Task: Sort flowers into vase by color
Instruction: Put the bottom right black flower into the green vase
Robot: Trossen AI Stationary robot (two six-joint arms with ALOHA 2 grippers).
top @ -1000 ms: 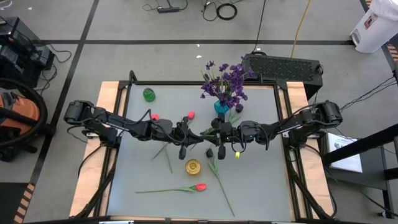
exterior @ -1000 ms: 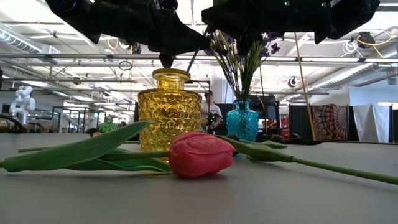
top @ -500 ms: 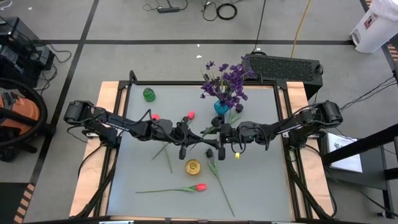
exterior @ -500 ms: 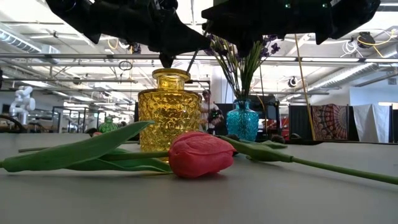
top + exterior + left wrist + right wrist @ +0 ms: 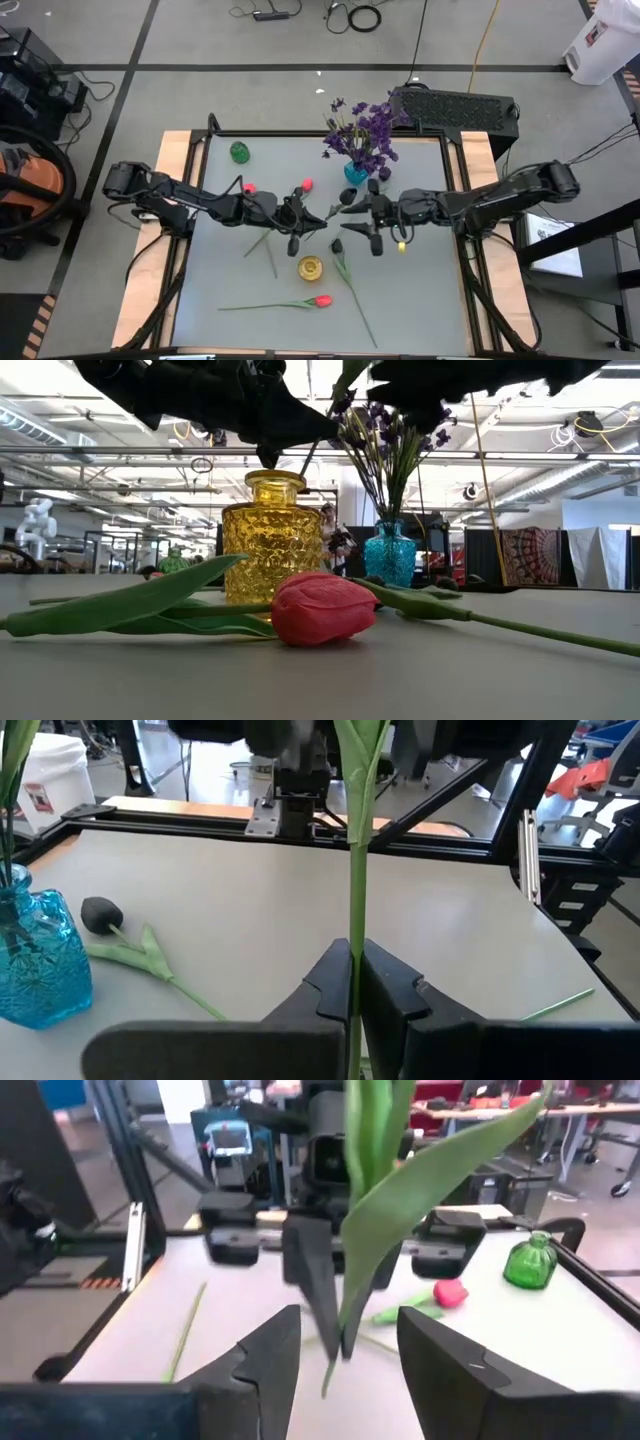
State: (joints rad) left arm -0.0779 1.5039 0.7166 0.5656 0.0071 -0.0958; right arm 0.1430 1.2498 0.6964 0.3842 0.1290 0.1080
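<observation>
While purple flowers (image 5: 362, 132) fill the blue vase (image 5: 355, 173), the yellow vase (image 5: 310, 268) stands empty.

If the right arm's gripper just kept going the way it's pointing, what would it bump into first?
Most likely the green stem and leaf held upright by the left gripper; it stands just beyond the right gripper's open fingers. The left arm lies behind, though depth is hard to judge.

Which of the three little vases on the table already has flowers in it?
The blue vase at the far edge, with purple flowers in it. The yellow vase mid-table and the green vase in the far-left corner have none.
</observation>
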